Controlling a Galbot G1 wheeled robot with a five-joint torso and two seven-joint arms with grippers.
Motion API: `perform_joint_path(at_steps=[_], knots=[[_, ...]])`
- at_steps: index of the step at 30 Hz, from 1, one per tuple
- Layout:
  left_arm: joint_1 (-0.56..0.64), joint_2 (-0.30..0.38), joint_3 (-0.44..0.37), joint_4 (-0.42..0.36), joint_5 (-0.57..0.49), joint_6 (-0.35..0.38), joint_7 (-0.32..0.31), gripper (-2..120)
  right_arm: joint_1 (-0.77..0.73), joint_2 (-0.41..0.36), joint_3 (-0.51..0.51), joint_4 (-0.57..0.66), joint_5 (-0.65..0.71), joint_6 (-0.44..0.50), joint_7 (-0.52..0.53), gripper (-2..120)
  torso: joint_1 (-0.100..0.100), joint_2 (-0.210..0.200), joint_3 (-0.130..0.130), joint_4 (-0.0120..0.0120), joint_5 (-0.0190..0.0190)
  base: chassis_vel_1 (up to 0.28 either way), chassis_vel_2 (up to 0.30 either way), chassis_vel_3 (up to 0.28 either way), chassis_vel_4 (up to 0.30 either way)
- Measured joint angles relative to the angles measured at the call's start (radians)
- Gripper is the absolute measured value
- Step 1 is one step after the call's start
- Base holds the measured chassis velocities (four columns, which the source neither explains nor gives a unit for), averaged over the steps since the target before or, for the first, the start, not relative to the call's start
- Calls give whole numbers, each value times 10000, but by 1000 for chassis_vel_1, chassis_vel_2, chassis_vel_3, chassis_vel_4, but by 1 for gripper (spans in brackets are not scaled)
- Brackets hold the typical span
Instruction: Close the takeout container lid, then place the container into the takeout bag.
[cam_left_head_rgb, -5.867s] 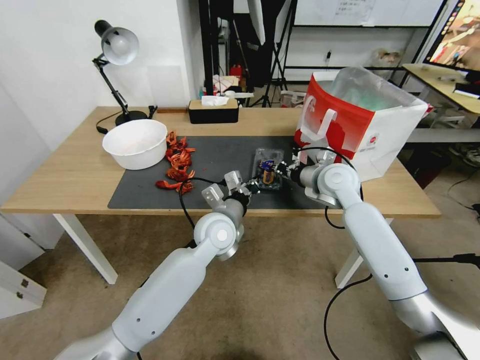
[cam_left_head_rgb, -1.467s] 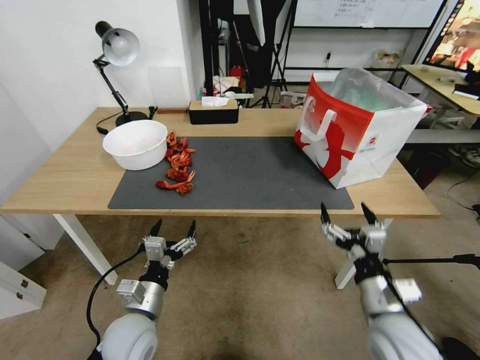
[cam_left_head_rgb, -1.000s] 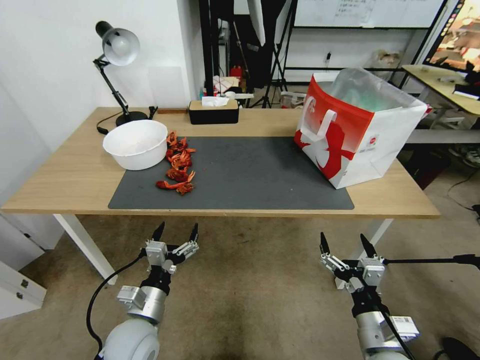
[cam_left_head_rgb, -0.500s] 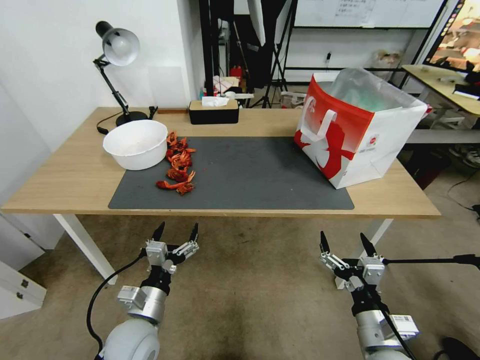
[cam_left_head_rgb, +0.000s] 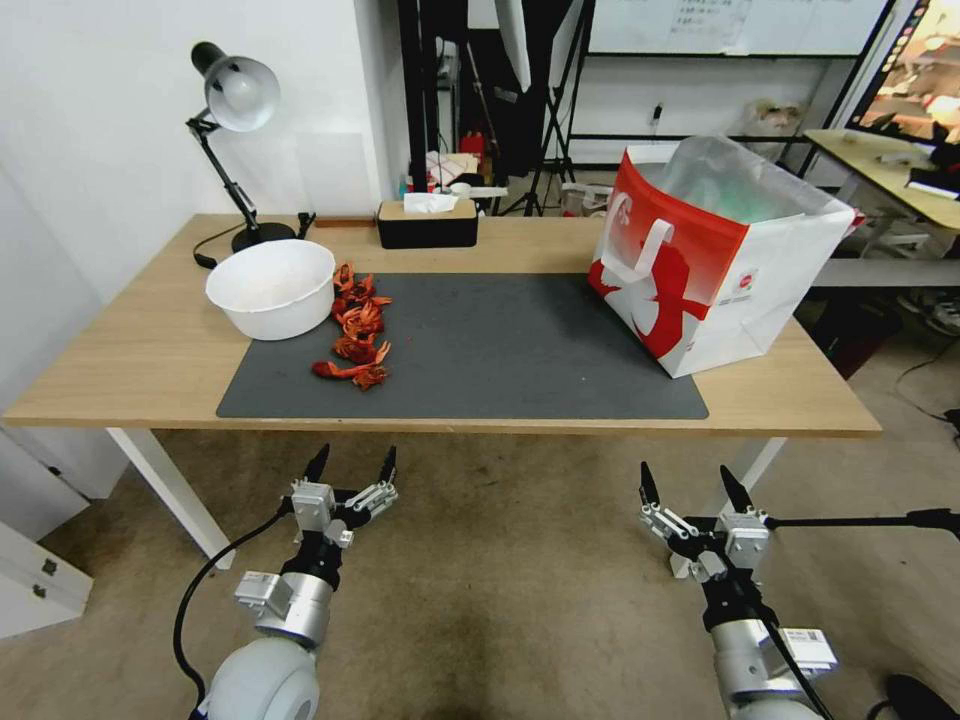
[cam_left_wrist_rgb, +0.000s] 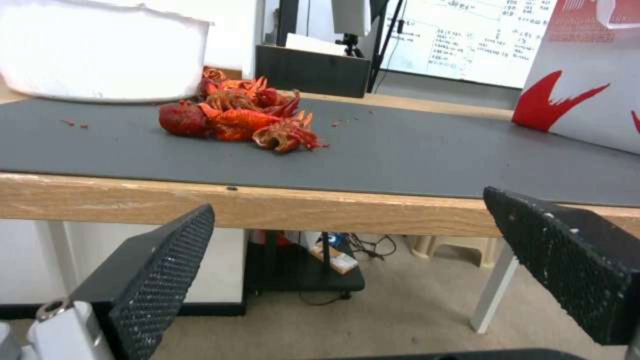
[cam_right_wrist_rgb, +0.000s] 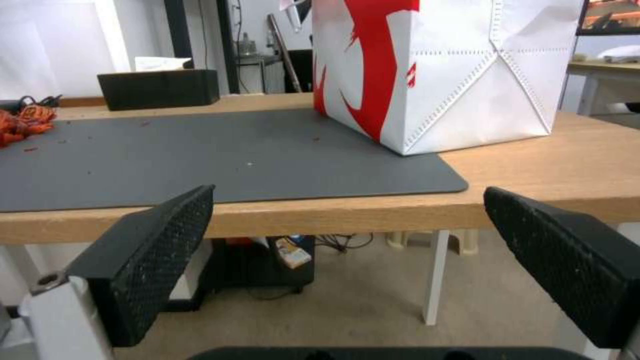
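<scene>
The red-and-white takeout bag (cam_left_head_rgb: 720, 270) stands upright on the table's right side, its top open and its clear liner showing. The takeout container and its lid are out of view. My left gripper (cam_left_head_rgb: 352, 462) hangs open and empty below the table's front edge, left of centre. My right gripper (cam_left_head_rgb: 692, 478) also hangs open and empty below the front edge, under the bag's side. In the left wrist view the left gripper (cam_left_wrist_rgb: 348, 200) faces the table edge, with the bag (cam_left_wrist_rgb: 587, 100) at the far side. In the right wrist view the right gripper (cam_right_wrist_rgb: 350, 189) faces the bag (cam_right_wrist_rgb: 440, 75).
A dark grey mat (cam_left_head_rgb: 470, 345) covers the table's middle. A white bowl (cam_left_head_rgb: 270, 288) and a heap of red crayfish shells (cam_left_head_rgb: 355, 340) sit at its left. A black tissue box (cam_left_head_rgb: 427, 222) and a desk lamp (cam_left_head_rgb: 235, 95) stand at the back.
Both grippers left the mat and drew back below the table edge, now open. The container is gone from the mat. Nothing has moved in the last half second.
</scene>
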Motion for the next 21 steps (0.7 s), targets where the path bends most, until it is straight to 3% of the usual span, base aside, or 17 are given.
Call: perform_joint_path(at_steps=[21], knots=[[-1,0,0,-1,0,11,-2,100,1,-3,0,2,4,-15,0,100,0,0,0,0,0,0,0,0,0]])
